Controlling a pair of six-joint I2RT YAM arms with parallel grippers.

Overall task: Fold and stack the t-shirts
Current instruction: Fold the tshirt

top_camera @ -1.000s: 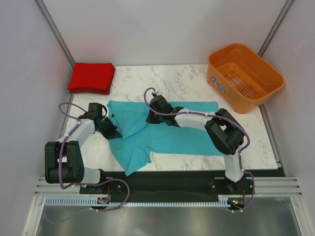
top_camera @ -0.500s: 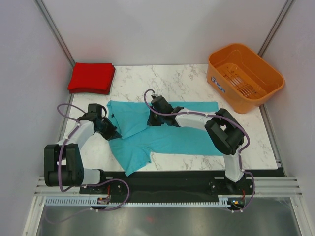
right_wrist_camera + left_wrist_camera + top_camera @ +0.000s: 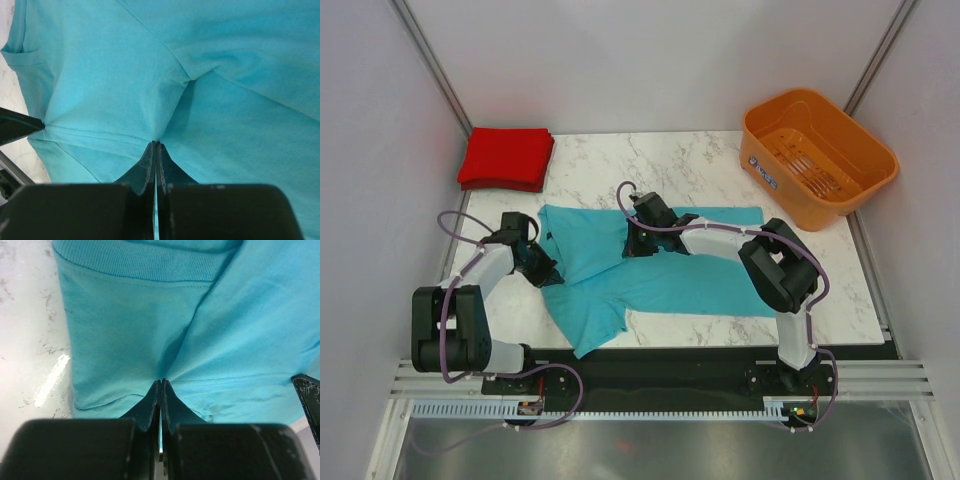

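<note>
- Your right gripper (image 3: 155, 146) sits at bottom centre, fingers pressed together with a pinch of the shirt (image 3: 225, 75) between the tips.
- The shirt fills nearly the whole frame.
- A stitched hem (image 3: 95, 134) runs from the left edge to the fingertips.
- A dark crease (image 3: 176, 100) climbs from the tips toward the centre.
- A sleeve (image 3: 30, 65) lies at upper left, with a sliver of table (image 3: 5, 15) beside it.
- A black part (image 3: 15, 126) pokes in at the left edge, its tip at the shirt's edge.

The right gripper (image 3: 155, 146), pinching the teal-blue t-shirt (image 3: 700, 280), has crept slightly to the right and toward the near side, and its forearm and elbow have gone with it. The pinched fold of cloth has been drawn a touch rightward. The left gripper (image 3: 161, 385) edged left and far, then came back near, ending almost where it began.
</note>
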